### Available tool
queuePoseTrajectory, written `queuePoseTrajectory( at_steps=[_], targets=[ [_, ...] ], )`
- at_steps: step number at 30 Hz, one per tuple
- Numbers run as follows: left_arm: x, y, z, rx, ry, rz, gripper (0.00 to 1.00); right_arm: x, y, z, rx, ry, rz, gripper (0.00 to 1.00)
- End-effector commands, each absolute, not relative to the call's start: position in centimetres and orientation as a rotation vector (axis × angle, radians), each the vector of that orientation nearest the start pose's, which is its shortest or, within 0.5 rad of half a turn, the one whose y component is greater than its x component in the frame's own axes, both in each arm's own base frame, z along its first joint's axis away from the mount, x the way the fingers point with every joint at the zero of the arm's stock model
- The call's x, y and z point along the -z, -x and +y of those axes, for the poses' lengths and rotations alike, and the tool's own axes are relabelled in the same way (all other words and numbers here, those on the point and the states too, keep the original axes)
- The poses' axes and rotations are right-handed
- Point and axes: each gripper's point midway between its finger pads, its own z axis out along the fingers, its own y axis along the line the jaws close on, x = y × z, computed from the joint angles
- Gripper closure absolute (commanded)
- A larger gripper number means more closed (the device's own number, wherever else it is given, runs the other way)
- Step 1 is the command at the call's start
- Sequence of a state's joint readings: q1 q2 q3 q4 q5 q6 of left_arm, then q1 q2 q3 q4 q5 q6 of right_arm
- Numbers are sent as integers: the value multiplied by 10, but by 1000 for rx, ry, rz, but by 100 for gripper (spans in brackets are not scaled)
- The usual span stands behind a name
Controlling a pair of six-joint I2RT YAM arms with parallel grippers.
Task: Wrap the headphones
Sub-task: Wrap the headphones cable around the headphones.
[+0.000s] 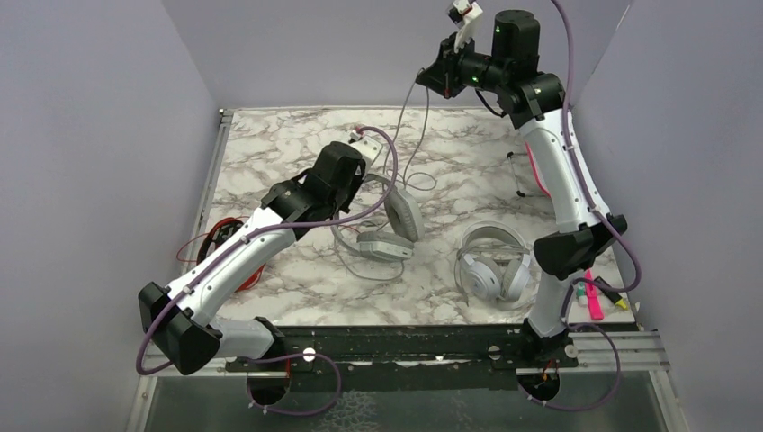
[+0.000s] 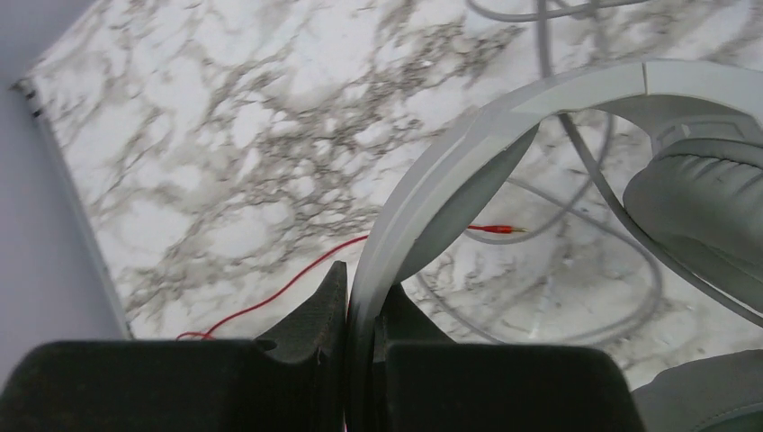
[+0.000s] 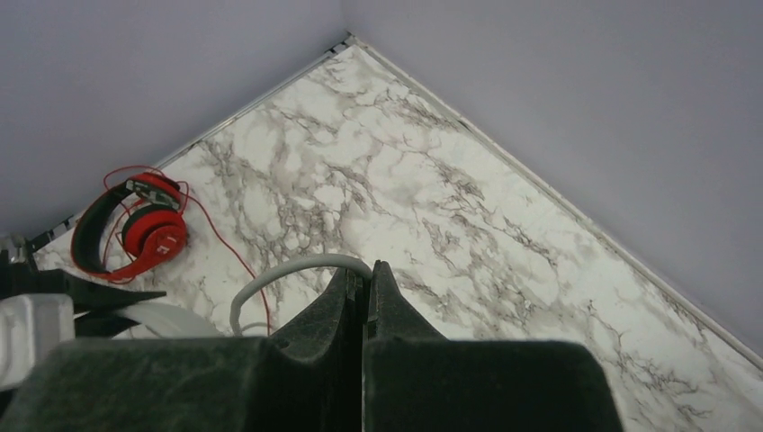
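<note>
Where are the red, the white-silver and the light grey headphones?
red headphones [image 3: 155,236]: right wrist view, ear cup.
white-silver headphones [image 1: 482,279]: top external view, ear cup.
light grey headphones [image 2: 450,162]: left wrist view, headband.

I've got bare marble table [image 1: 279,148] far left to pass through; mid-table the light grey headset [image 1: 389,227] and its grey cable [image 1: 402,135], strung upward, block me, white headset [image 1: 493,270] near right, red headset [image 3: 153,236] against the left edge

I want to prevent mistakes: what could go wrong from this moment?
The right gripper holds the thin grey cable high in the air; it may slip out of that grip. The left gripper clamps only the headband of the light grey headset; a cable pull could twist it loose. The red cable lies close and might tangle in.
</note>
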State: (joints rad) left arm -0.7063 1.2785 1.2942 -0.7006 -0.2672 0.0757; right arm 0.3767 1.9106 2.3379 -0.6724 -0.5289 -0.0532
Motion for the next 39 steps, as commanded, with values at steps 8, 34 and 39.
queuePoseTrajectory(
  at_steps=[8,34,39],
  targets=[
    [-285,-336,-107,-506,-267,2010,100,-506,-379,270,-767,843,1458,100],
    [-490,-427,-117,383,584,1496,100,-450,-227,340,-1448,698,1435,100],
    [-532,-403,-134,593,509,1409,100,-424,-221,343,-1535,674,1330,100]
  ],
)
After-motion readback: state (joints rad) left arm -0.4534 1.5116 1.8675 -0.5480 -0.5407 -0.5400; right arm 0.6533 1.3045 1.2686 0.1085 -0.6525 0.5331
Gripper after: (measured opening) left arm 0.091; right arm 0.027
